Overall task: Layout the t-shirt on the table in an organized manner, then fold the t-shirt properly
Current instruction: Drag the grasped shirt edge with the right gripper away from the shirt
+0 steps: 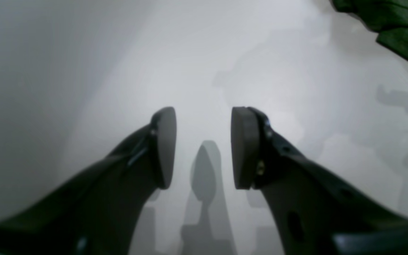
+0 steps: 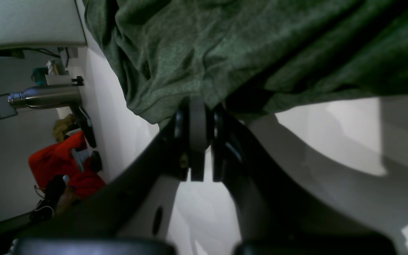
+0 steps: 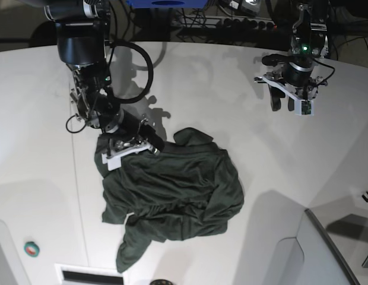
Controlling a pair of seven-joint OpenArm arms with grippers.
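The crumpled t-shirt (image 3: 172, 199) is pinched at its edge by the right gripper (image 2: 198, 106), so laying-out is judged underway. The left gripper (image 1: 203, 147) is held spread and empty, well apart from the t-shirt. A lift and outward pull is called for next.

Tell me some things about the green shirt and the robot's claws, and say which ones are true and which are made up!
1. The shirt is folded into a neat square. False: it lies crumpled in a heap.
2. The right claw is pinched shut on the shirt's edge. True.
3. The left claw is holding the shirt too. False: it is open and empty, off to the side of the shirt.
4. The shirt is on the white table. True.
5. The shirt is red. False: it is dark green.
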